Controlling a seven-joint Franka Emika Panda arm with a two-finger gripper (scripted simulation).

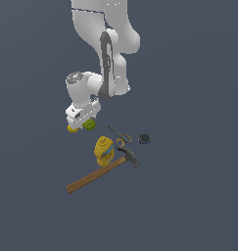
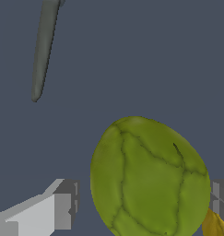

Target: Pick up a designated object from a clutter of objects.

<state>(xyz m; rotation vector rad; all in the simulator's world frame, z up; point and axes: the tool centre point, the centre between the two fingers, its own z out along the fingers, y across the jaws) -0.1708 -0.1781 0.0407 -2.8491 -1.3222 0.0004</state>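
Observation:
The olive-green lumpy ball (image 1: 90, 124) lies on the floor at the back left of the clutter in the exterior view. It takes up the lower right part of the wrist view (image 2: 150, 177). My gripper (image 1: 83, 124) is down over it, and in the wrist view the gripper (image 2: 144, 205) has its jaws apart with the ball between them. One finger (image 2: 63, 210) stands a small gap away from the ball. The other finger (image 2: 221, 200) is at the ball's edge. The small bright-yellow lump (image 1: 71, 129) sits right beside the ball and shows in the wrist view (image 2: 215, 226).
The yellow container (image 1: 104, 149) stands in front of the ball. The wooden-handled hammer (image 1: 98, 174) lies at the front of the clutter in the exterior view, the orange-handled scissors (image 1: 120, 136) near the middle and a small dark disc (image 1: 145, 139) a little right of centre. A grey blade (image 2: 43, 50) shows in the wrist view.

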